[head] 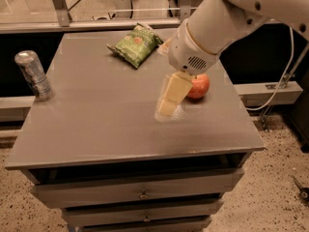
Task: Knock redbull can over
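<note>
Silver with blue patches, the slim tall metal redbull can (pixel 34 75) stands upright at the far left edge of the grey flat surface (pixel 106 124), about midway along its left side. I judge it to be light and stiff, with a smooth, slippery wall and a narrow base, so it should tip easily. No real hold is needed. A sideways push high on its body, near the shiny top, would turn it over more surely than a push low down, which may only slide it. Because it stands so close to the edge, a push toward the left could send it off the surface, so a push along or inward seems safer to me. The cream-coloured tool (pixel 168 108) hangs low over the middle of the surface, well apart from the can, at the end of the thick white robot arm (pixel 212 28). It is wide open. A round red apple (pixel 199 85) lies just beside the tool on its right, and a green crinkled snack bag (pixel 136 44) lies toward the back. Neither stands between the tool and the can; the way leftward looks free. Below the surface are grey drawers (pixel 142 195).
</note>
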Robot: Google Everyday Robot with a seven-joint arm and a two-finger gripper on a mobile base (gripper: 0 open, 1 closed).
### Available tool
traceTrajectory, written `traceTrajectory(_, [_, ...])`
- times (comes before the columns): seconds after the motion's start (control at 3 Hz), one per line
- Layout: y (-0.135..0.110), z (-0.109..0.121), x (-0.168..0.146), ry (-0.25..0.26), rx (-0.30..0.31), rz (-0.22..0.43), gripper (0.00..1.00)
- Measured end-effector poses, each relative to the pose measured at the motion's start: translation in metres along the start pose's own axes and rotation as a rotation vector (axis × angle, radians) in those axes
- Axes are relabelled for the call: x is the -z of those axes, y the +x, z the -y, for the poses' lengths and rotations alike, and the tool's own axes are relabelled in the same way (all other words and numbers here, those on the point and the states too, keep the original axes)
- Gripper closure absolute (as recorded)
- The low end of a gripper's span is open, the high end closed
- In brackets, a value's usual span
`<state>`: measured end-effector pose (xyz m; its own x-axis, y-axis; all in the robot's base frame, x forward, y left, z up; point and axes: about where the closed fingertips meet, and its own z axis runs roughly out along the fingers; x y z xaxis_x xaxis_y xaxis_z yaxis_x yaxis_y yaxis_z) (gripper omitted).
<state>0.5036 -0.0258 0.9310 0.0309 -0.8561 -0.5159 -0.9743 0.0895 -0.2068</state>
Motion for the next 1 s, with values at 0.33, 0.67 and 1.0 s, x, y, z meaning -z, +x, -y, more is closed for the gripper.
traceTrajectory(0.33, [0.0,0.0,0.0,0.0,0.0,0.0,0.0])
traceTrajectory(0.67, [-0.043,0.01,-0.052,-0.02,0.019,0.113,0.0])
traceTrajectory(1.0, [-0.093,0.026,-0.104,-0.02,0.04,0.231,0.0])
